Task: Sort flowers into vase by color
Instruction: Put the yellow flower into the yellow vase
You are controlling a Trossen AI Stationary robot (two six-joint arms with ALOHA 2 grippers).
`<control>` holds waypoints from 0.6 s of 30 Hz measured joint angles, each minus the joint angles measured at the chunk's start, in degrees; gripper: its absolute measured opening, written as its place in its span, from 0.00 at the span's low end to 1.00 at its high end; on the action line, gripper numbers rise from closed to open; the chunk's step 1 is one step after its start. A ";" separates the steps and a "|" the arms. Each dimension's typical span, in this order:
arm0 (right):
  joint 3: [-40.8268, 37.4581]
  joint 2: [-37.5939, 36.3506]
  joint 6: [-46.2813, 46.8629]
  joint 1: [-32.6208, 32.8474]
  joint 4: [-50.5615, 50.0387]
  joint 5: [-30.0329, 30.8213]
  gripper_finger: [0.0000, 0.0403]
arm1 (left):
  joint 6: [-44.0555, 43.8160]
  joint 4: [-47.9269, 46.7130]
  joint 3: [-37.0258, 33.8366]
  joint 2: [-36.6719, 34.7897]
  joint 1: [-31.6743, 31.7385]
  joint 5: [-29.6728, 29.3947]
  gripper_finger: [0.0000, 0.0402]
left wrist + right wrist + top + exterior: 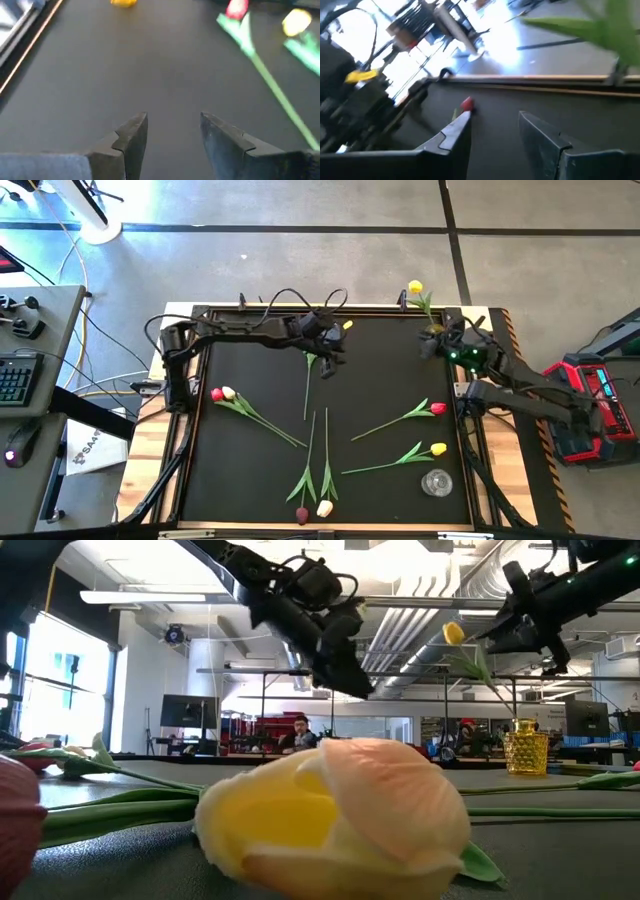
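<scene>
Currently between picks. Left gripper (328,366) hovers near the mat's far edge, fingers spread, empty, over a green stem. Right gripper (492,132), also spread and empty, sits beside the yellow vase (524,746) at the far right corner, one yellow tulip (415,287) in it. Remaining artificial tulips (437,409) lie mid-mat. Next: left descends onto the stem.

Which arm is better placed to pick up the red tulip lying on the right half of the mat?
Right, probably. The red tulip lies just below the right gripper, on its side of the mat. The left gripper hovers open near the top centre, farther away.
</scene>
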 joint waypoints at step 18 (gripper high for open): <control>-9.09 9.46 -1.28 12.67 11.20 7.69 0.37 | -26.65 -15.85 -24.95 -25.24 -10.92 -16.29 0.42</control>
